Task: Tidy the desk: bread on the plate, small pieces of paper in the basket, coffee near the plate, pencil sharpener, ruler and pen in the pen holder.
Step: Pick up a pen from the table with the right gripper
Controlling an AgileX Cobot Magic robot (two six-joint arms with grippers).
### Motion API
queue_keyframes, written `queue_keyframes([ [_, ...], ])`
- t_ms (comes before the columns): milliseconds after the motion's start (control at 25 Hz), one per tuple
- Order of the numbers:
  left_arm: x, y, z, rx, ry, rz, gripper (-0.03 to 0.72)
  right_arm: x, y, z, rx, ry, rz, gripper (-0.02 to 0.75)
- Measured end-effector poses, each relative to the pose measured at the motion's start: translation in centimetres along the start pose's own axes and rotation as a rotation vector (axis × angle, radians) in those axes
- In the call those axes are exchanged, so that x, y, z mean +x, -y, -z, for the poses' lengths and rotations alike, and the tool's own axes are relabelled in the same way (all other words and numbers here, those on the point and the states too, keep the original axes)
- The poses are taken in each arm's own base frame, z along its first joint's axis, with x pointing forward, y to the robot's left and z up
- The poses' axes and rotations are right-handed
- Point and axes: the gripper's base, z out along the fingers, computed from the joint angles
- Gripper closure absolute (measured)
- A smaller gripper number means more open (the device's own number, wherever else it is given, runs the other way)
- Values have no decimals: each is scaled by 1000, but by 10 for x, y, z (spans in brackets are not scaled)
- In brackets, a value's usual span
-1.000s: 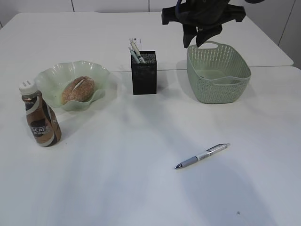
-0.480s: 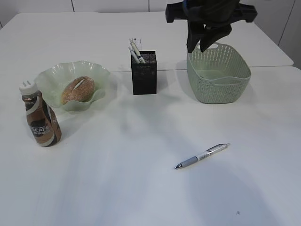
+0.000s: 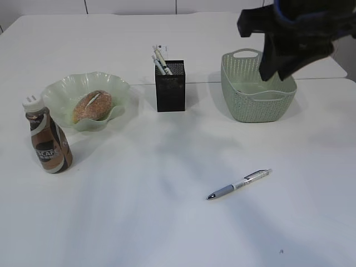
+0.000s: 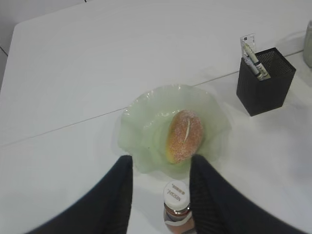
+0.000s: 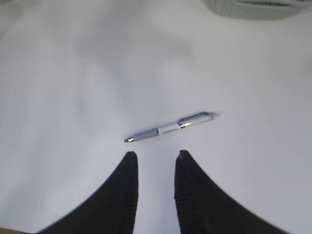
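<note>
The pen [image 3: 238, 184] lay flat and alone on the worktop [image 3: 167, 222], well apart from the pen holder [image 3: 169, 85], while the bread [image 3: 92, 105] sat on the plate [image 3: 119, 89] with the coffee [image 3: 49, 137] just beside it. The right gripper [image 5: 156, 161] hung above the pen with its jaws parted and nothing between them; the left gripper [image 4: 161, 165] hovered over the coffee cap, likewise released and empty. The main risk was the pick: the pen was thin, smooth and lying at a slant, so fingers closing off its axis could roll it away or pinch one end and let it swing. The holder already held a few slim items, so a tilted pen might catch its rim.
</note>
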Motion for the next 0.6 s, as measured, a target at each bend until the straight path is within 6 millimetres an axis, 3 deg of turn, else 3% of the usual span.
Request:
queue_keyframes([
  [40,0,0,0,4,-1,6,413,14,2,5,-13,-15,-14,515],
  [240,1,2,0,20,-8,32,413,44,6,8,-52,-74,-79,515],
  [600,9,3,1,30,-105,82,413,68,12,-20,-14,-185,-175,515],
])
